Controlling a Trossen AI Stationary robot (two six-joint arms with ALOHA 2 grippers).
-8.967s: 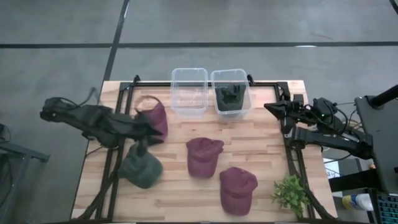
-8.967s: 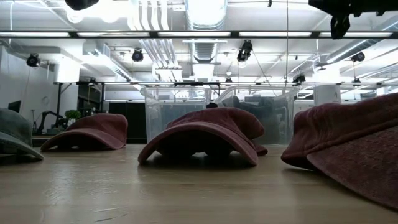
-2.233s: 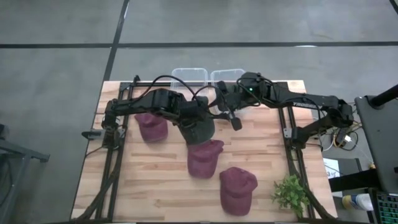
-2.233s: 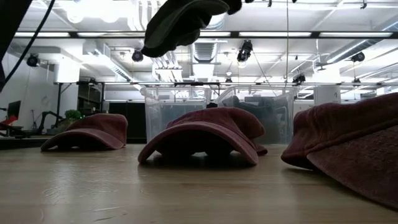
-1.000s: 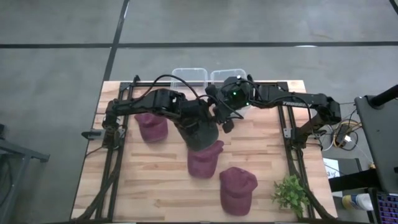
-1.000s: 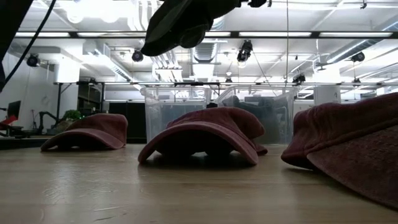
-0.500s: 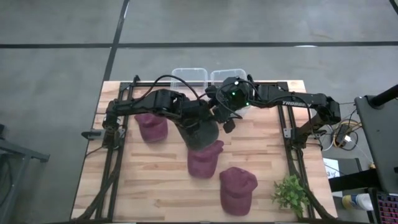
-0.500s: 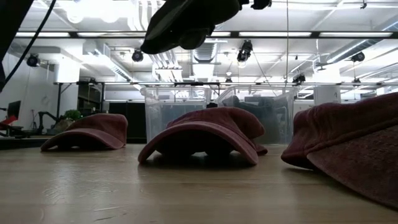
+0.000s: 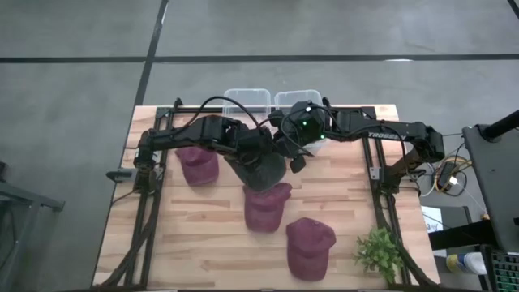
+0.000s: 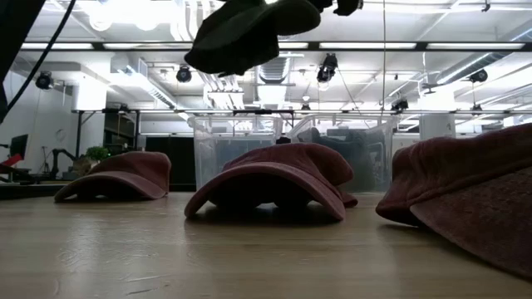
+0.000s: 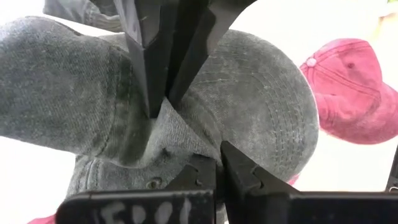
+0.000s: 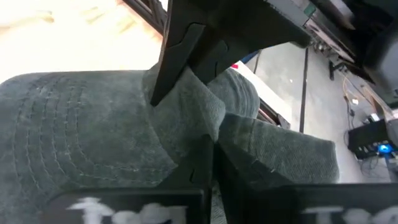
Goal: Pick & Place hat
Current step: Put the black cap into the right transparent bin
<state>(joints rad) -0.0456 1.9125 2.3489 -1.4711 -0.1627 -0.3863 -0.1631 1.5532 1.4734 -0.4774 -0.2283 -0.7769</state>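
Above the wooden table, centre of the high frame, I have the grey hat airborne between both arms. Three maroon hats lie unsorted below; one bin at upper centre looks already loaded, so the job seems early. My left gripper is pinched onto the hat's fabric, my right gripper likewise clamped on a fold, a handover apparently under way short of the bins.

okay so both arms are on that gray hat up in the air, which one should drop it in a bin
Probably the right. Both tools, left and right, pinch the gray hat above the table, but the right arm reaches in across the right-hand clear bin, so its tool is nearer it than the left tool.
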